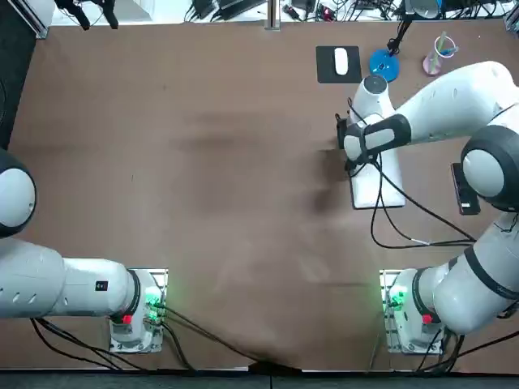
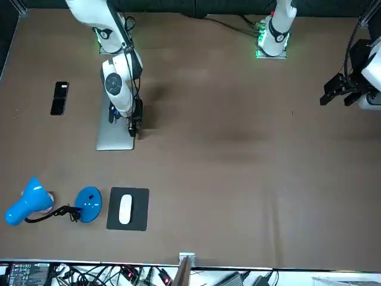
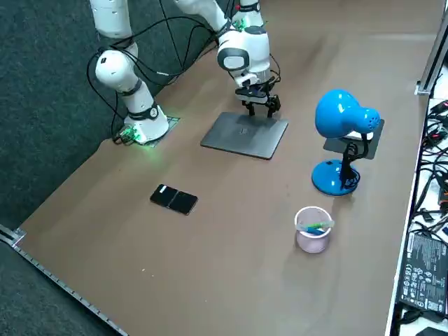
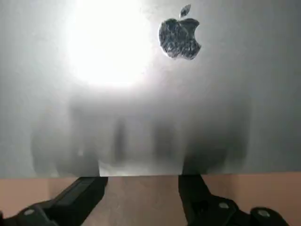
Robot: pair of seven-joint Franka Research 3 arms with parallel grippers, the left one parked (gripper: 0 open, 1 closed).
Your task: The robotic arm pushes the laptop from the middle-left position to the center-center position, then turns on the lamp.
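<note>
Brown tabletop (image 1: 203, 162) fills the room's middle, and the closed laptop (image 1: 369, 190) lies off to the robot's right, not yet at the centre. I judge the push is the step in hand, with the lamp (image 3: 343, 122) waiting its turn. The right gripper (image 4: 141, 181) sits low at the laptop's edge that faces the middle. The wrist view shows its 2 fingers (image 4: 80, 197) spread wide, gripping nothing, while overhead the wrist hides them. A shove from this side would send the laptop away from the centre, so the next move probably calls for reaching its far edge.

Right gripper (image 4: 141, 188) hangs low, jaws seemingly apart.
</note>
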